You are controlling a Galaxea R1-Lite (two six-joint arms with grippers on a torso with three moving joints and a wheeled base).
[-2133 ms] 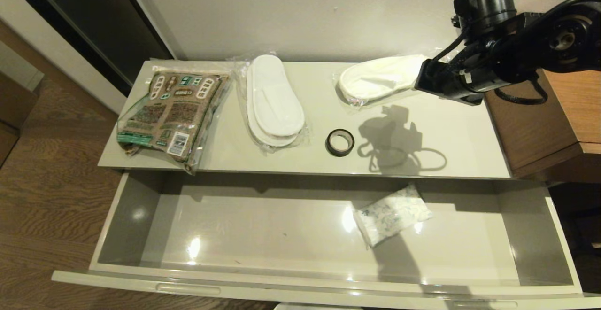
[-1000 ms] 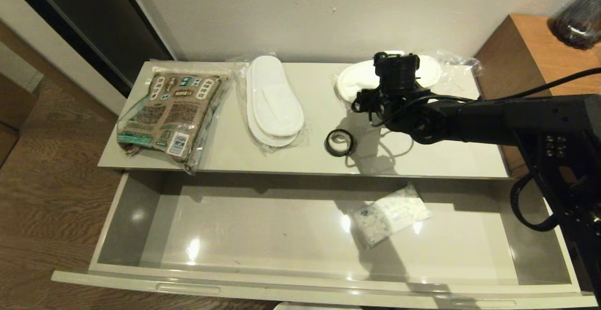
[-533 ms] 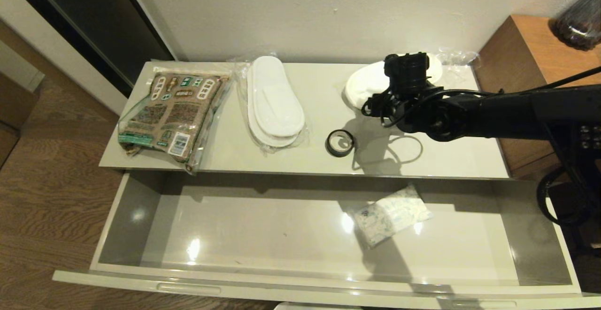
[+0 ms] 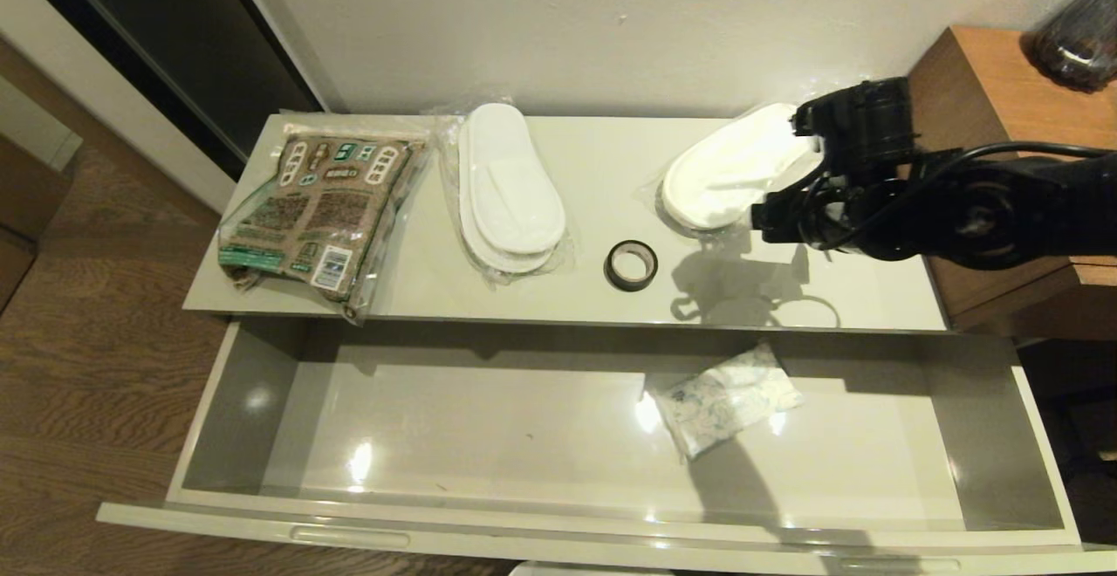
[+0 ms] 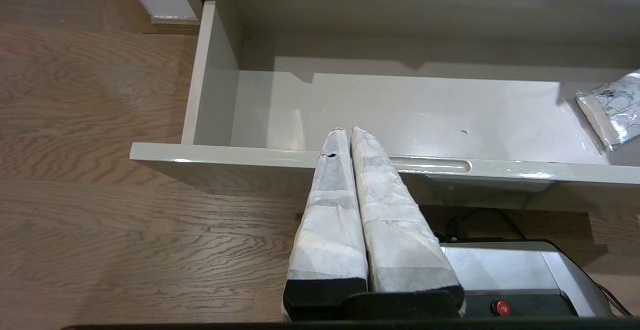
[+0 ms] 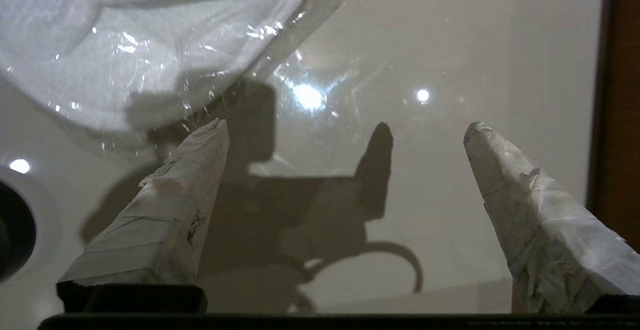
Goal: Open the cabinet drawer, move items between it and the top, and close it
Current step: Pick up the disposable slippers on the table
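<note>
The cabinet drawer (image 4: 558,534) stands pulled wide out. On the top (image 4: 864,292) lie the items: a brown-and-green packet (image 4: 318,209) at the left, a wrapped pair of white slippers (image 4: 508,188), a black tape roll (image 4: 631,264) and a second wrapped pair of slippers (image 4: 729,173). My right arm (image 4: 960,214) hangs over the top's right end. Its right gripper (image 6: 346,125) is open and empty above bare top (image 6: 450,45), just beside those slippers' wrap (image 6: 150,45). My left gripper (image 5: 347,130) is shut and empty before the drawer front (image 5: 225,152), by its slot handle (image 5: 432,165).
A small white crinkled sachet (image 4: 729,397) lies in the drawer's right half. A taller brown wooden unit (image 4: 986,78) adjoins the top's right end, with a dark jar (image 4: 1078,30) on it. There is a wall behind and wooden floor (image 4: 87,340) to the left.
My right arm has swung to the right, off the right-hand slippers, which now lie uncovered and slanted on the top, shifted slightly right. The left gripper stays shut.
</note>
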